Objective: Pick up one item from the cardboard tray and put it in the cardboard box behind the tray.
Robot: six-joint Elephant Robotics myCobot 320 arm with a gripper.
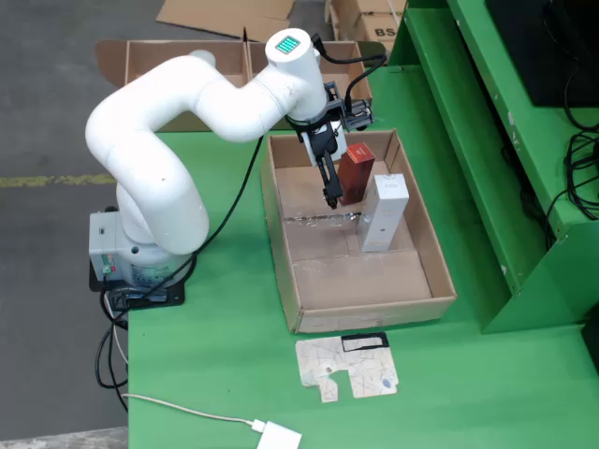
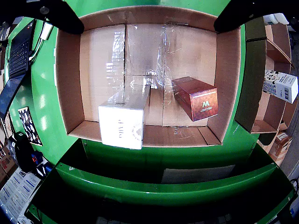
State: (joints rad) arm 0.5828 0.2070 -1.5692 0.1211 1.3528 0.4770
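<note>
Tech A: End effector [image 1: 330, 195] status?

Tech B: Fingers spread apart, holding nothing, poised above the cardboard tray [image 1: 440, 267]. The wrist view shows both dark fingertips at the upper corners, well apart.

Tech A: Items, near to far in the fixed view?

Tech B: White box [image 1: 383, 212], then red box, both upright in the tray on the green tabletop [image 1: 215, 346].

Tech A: Progress?

Tech B: Nothing gripped yet. Grasp, lift and transfer to the cardboard box [image 1: 173, 62] behind remain.

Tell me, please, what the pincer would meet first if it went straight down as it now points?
Probably the tray floor just beside the red box; the pincer hangs close by that box in the fixed view, so depth is unclear.
</note>
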